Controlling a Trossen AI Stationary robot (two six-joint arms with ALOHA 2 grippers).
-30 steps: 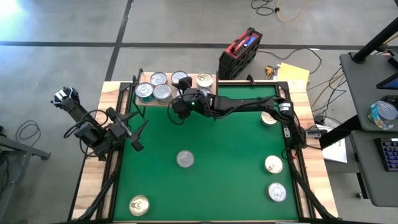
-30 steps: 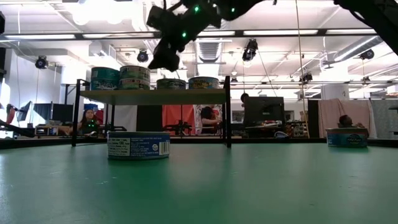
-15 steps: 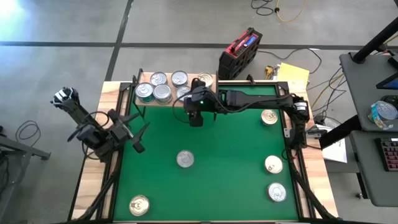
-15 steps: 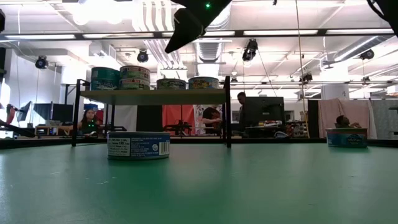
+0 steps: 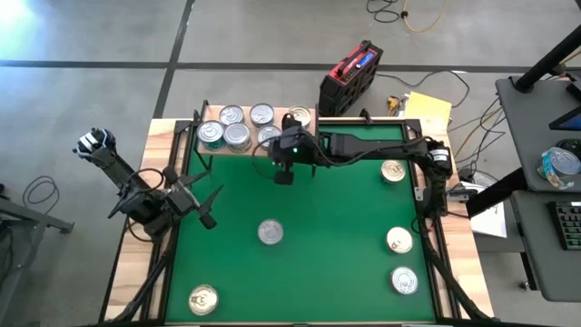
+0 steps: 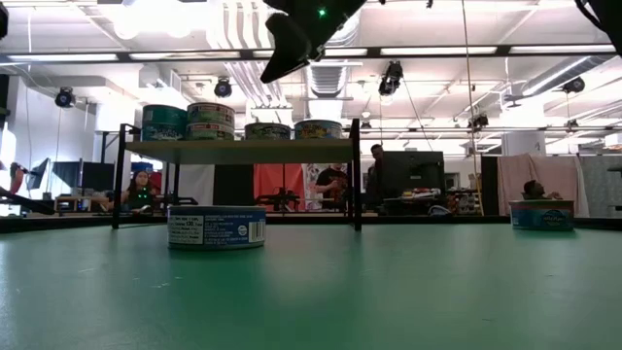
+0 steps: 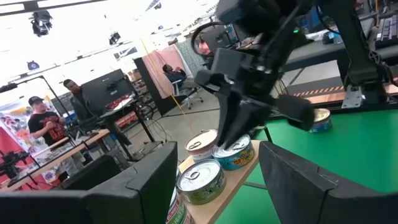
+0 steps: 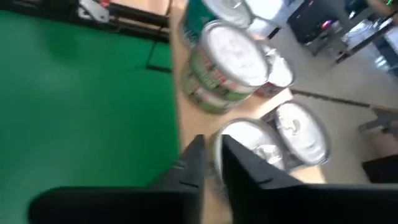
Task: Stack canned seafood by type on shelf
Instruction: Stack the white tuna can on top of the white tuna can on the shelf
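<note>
Your right pincer (image 5: 283,174) is hanging clenched, empty, by the shelf (image 5: 302,116) front edge w/ tins (image 5: 236,135); dropping carelessly, you're risking knocking them off. Left pincer (image 5: 205,208)'s waiting released.

Shiny metal tins (image 5: 237,135) with glossy printed paper labels sit on a pale matt wood shelf (image 6: 238,149) with thin black metal legs, above a matt green mat (image 5: 318,236) on the light wooden table (image 5: 162,136).
</note>
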